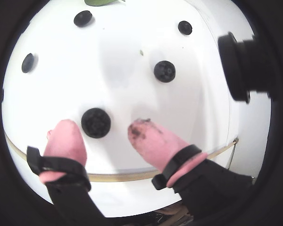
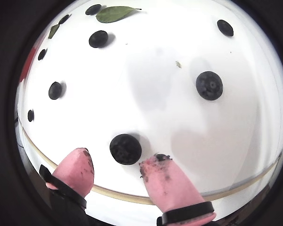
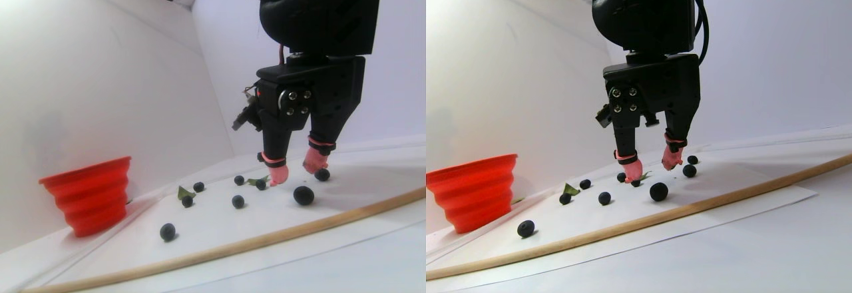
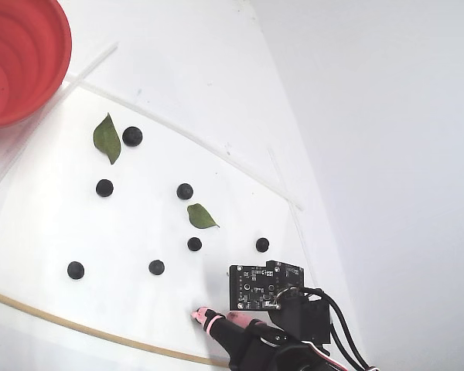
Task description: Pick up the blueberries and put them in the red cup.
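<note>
The claw (image 1: 104, 134) hangs open, its pink fingertips (image 2: 167, 181) either side of one of the blueberries (image 2: 125, 149) near the desk's wood-strip edge. The other berries lie scattered (beside green leaves (image 4: 107, 137)); the red cup (image 4: 19, 58) at the far corner appears empty, so nearly everything remains.

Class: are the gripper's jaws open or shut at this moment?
Open. In a wrist view the gripper shows its pink fingertips apart, a blueberry sitting untouched between them.

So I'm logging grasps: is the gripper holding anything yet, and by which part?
Nothing is held. The gripper is open, its pink fingertips on either side of one blueberry with gaps showing, not pinching it.
</note>
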Controlling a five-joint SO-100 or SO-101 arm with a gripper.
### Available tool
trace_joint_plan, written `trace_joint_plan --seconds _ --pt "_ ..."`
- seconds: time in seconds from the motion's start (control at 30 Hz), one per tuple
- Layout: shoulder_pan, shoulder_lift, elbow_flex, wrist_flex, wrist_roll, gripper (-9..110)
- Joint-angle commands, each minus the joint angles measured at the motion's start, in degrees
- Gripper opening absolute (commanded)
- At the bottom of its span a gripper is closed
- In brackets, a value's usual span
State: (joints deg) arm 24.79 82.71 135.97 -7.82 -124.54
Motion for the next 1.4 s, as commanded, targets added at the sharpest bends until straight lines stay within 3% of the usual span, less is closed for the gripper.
trace_joint_plan --seconds 0.0,1.37 --pt "0.2 0.1 -3.4 -1.6 -0.4 20" --pt "0.4 -9.0 -4.7 -8.4 -2.1 16"
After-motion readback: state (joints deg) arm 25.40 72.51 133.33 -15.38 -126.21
